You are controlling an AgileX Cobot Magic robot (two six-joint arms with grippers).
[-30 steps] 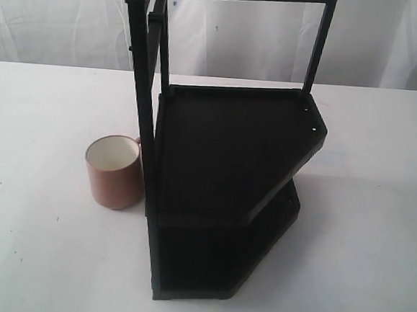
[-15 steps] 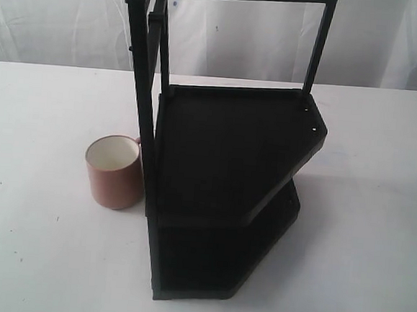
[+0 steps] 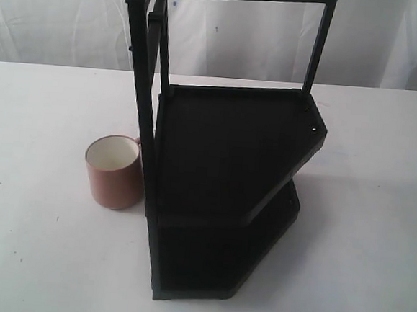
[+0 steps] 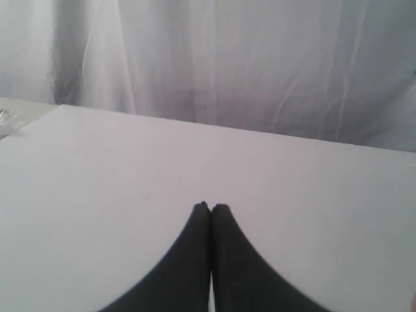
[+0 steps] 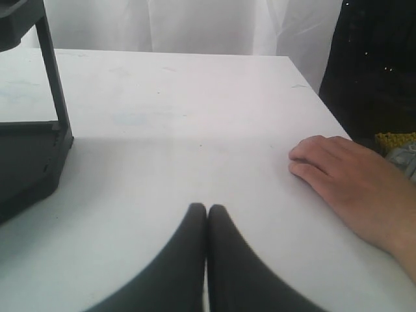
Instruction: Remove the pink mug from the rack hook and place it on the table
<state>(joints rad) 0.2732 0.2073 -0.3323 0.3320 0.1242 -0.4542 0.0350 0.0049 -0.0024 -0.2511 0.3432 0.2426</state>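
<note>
The pink mug (image 3: 113, 172) stands upright on the white table (image 3: 35, 243), just left of the tall black rack (image 3: 229, 172), its handle partly behind the rack's front post. A short black peg, the rack hook (image 3: 131, 49), juts from the left post and carries nothing. Neither gripper shows in the exterior view. In the left wrist view my left gripper (image 4: 210, 207) is shut with nothing in it, over bare table (image 4: 97, 169). My right gripper (image 5: 207, 208) is shut and empty too, over the table (image 5: 182, 117), with the rack's corner (image 5: 29, 153) off to one side.
A person's bare hand (image 5: 351, 185) rests flat on the table near my right gripper, by the table's edge. Something dark (image 5: 377, 58) stands beyond that edge. White curtain (image 4: 260, 65) hangs behind the table.
</note>
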